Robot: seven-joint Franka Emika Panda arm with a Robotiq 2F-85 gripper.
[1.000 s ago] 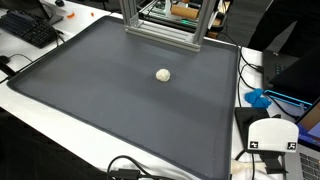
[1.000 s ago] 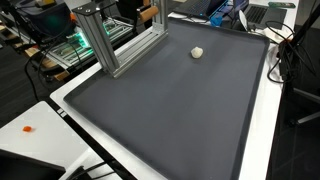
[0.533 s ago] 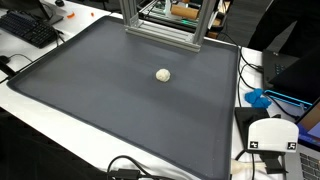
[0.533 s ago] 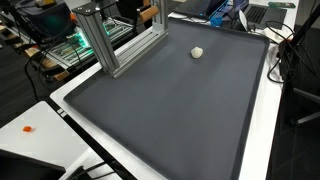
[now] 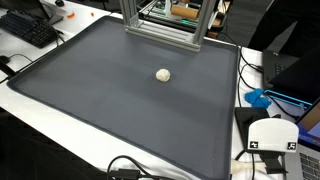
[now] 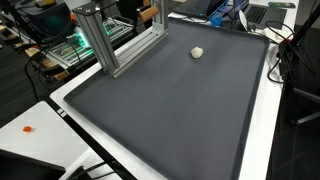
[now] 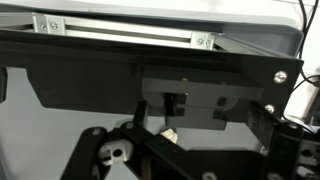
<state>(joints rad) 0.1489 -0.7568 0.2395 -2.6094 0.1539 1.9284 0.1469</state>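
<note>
Wrist view shows my gripper (image 7: 165, 150) as dark parts; it is fully open. Both exterior views show a small pale ball (image 5: 163, 74) (image 6: 198, 52) alone on the dark mat (image 5: 110, 90) (image 6: 170, 100).

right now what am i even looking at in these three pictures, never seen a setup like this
This is a work table for a robot arm, filmed by three cameras. Two cameras stand outside the robot and look down at a large dark mat from different sides. On it lies one small pale ball, seen in both exterior views. On the mat's back edge stands a metal frame of aluminium bars. Around the mat are a keyboard, cables and a small white box. The arm itself shows in neither exterior view. The third camera sits on the robot's wrist: its picture is filled with dark parts of the gripper, seen very close. The gripper is open, and nothing appears to be held.
</note>
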